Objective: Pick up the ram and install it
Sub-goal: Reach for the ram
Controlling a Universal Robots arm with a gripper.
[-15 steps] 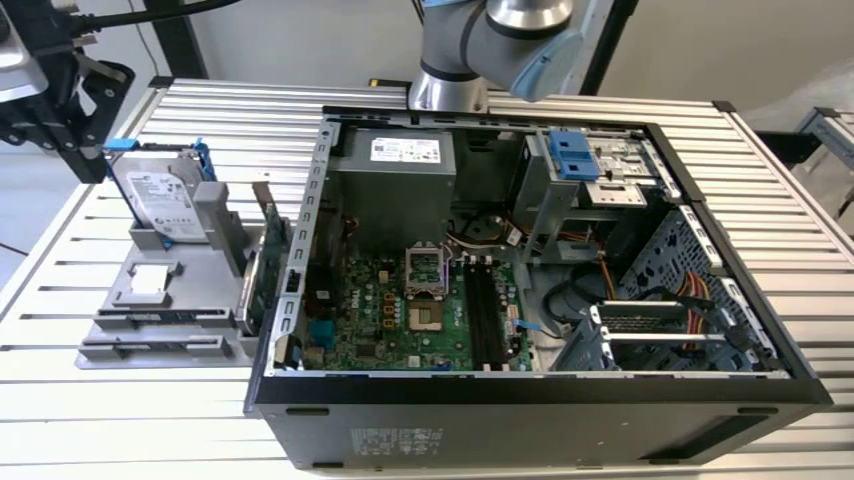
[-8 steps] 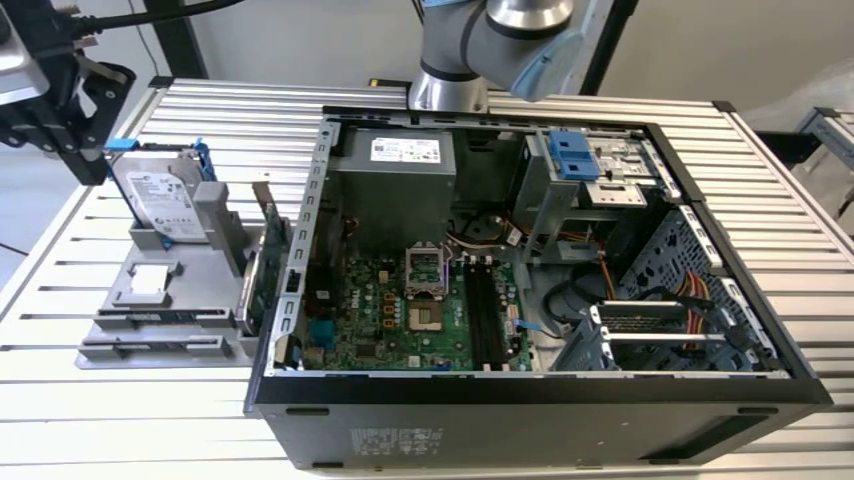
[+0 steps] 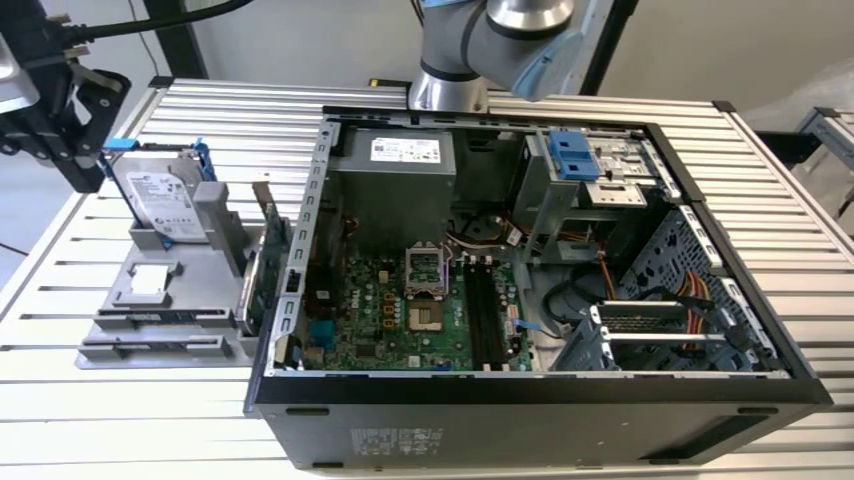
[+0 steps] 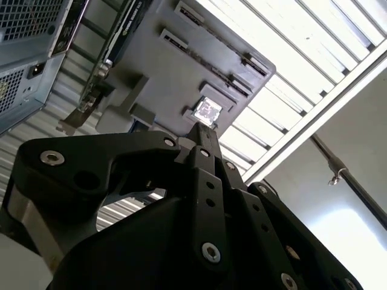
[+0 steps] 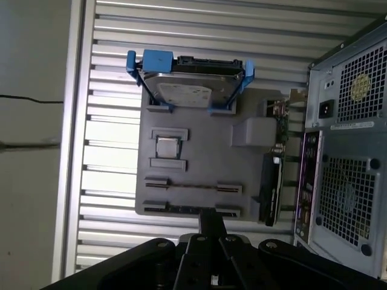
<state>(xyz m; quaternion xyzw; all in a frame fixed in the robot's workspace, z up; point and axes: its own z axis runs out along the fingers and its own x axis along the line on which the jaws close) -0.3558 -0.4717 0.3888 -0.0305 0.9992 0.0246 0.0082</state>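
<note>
First wrist view: gripper [image 5: 211, 220] hovers near ram [image 5: 184, 209].

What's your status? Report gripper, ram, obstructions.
Gripper raised near gray tray, clear of ram. Ram on edge in tray slot, not installed. Hard drive, expansion card share tray, apart from ram.

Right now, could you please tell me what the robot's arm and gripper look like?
The arm is a silver-grey tube with rounded joints and a pale blue cap. The gripper is matt black, built of chunky jointed links studded with silver screw heads, and a black cable runs to it.
</note>
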